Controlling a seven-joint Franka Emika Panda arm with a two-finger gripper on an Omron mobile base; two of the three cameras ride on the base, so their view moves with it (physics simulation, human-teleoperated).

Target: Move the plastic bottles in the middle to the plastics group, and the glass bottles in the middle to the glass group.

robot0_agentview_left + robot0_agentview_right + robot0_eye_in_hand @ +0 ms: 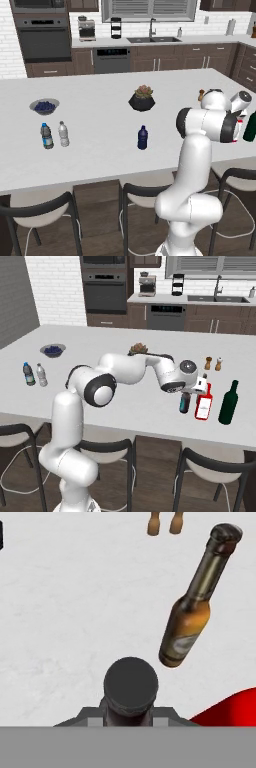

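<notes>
The hand pinches the neck of the slim dark bottle, which stands upright on the white table directly beneath it. The red bottle stands beside it with a gap between them, the amber bottle lies beyond, and the navy bottle stands well apart.

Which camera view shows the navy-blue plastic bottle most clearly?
The left base view shows the navy-blue plastic bottle best: it stands whole and unobstructed on the white counter, in front of the potted plant. In the right base view the arm covers that part of the counter; the hand view looks at other bottles.
</notes>
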